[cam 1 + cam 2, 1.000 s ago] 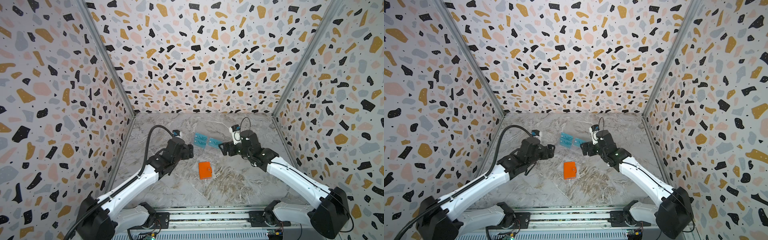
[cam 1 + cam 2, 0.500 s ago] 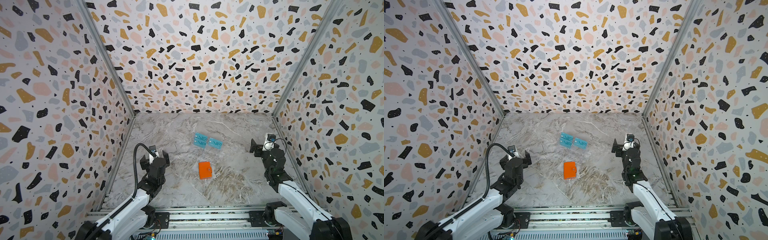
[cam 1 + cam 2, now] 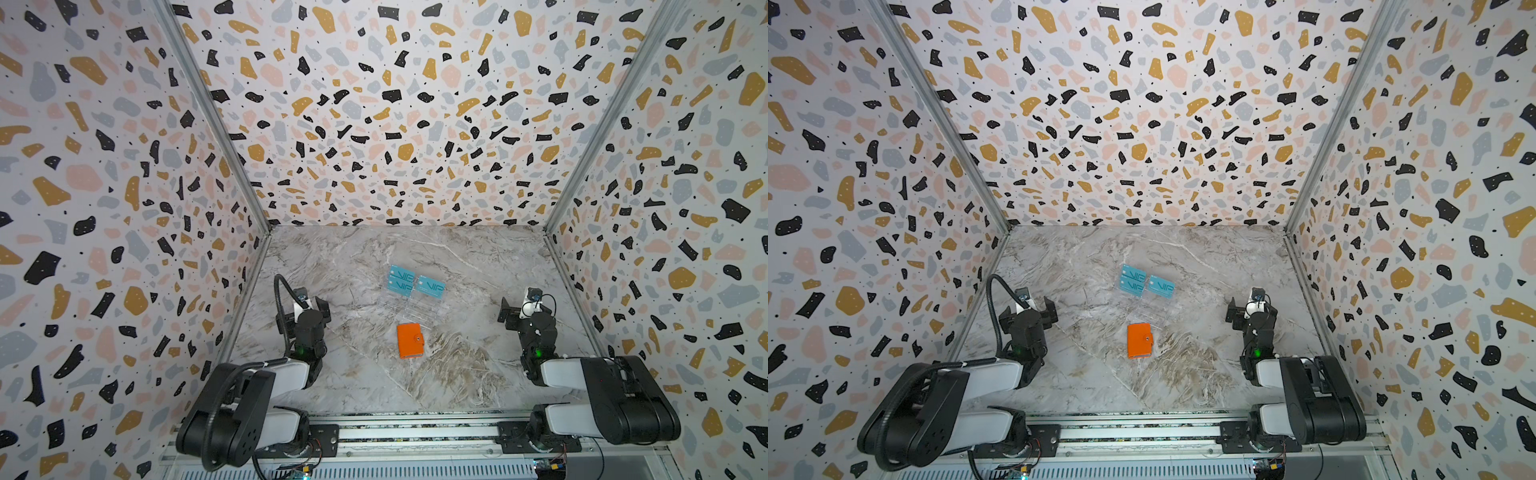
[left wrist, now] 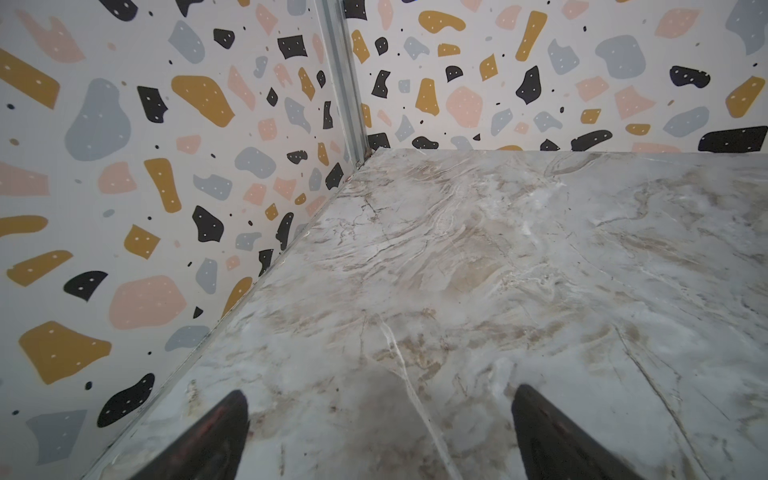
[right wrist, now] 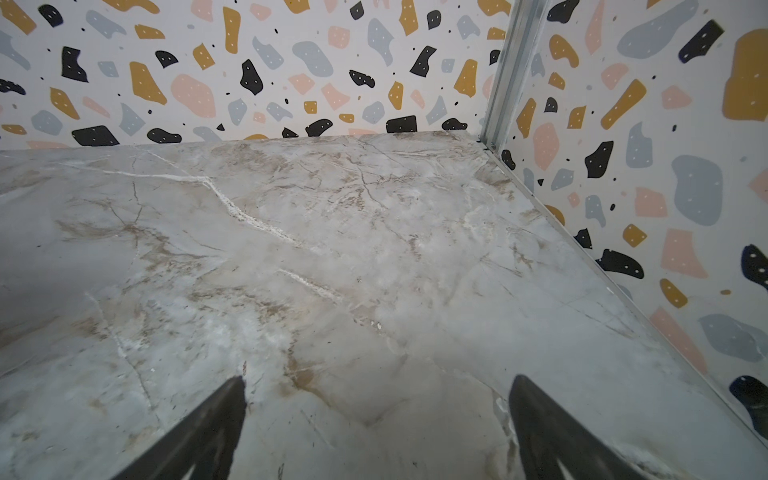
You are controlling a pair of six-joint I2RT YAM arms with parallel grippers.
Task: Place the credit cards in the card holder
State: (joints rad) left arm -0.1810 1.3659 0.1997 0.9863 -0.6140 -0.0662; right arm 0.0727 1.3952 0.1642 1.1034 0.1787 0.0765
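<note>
The orange card holder lies folded shut on the marble table, near the middle. Behind it, three teal credit cards with "VIP" lettering rest on a clear acrylic stand. My left gripper is pulled back on the left, well apart from the holder, open with only bare table between its fingers. On the right, my right gripper is also open and empty. Neither wrist view shows the cards or the holder.
Terrazzo-patterned walls enclose the table on three sides. Both arms are folded back near the front rail. The wrist views look toward the back corners of the marble table.
Both arms have drawn back from the cards at the middle to folded poses at the front sides. Both grippers opened a little wider. Cards and holder have not moved.
</note>
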